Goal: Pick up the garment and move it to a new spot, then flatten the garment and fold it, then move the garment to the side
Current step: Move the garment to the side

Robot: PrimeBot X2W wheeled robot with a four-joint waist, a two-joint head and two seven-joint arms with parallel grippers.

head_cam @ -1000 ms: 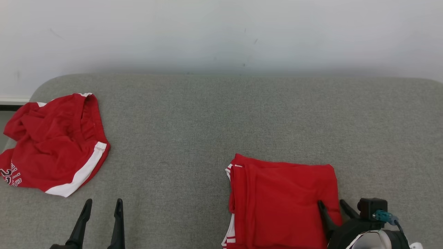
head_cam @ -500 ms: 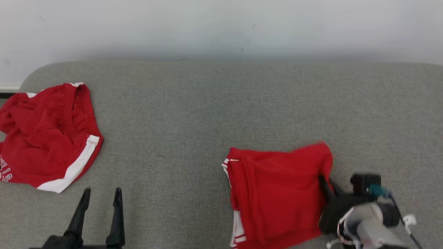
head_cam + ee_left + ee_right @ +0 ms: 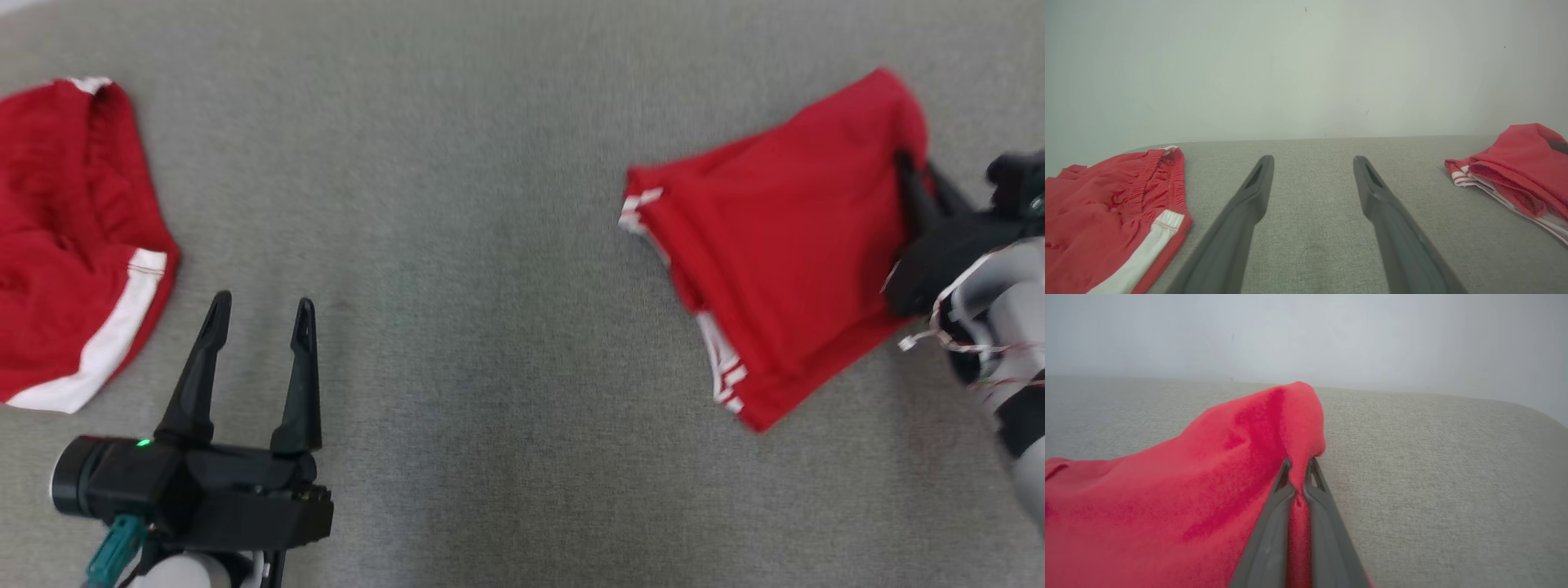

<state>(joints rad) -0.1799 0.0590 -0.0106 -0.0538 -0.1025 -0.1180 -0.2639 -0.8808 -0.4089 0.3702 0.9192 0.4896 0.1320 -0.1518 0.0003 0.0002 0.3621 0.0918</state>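
The folded red garment, white-striped along its near-left edge, lies tilted at the right of the grey fabric-covered worktop. Its far right corner is raised into a peak. There the right tool is clenched on the cloth, and the right wrist view shows red fabric pinched between the two fingers. The left tool stands released above bare worktop, well apart from that garment. A second, crumpled red garment with a white band lies at the far left. A pale wall rises behind.
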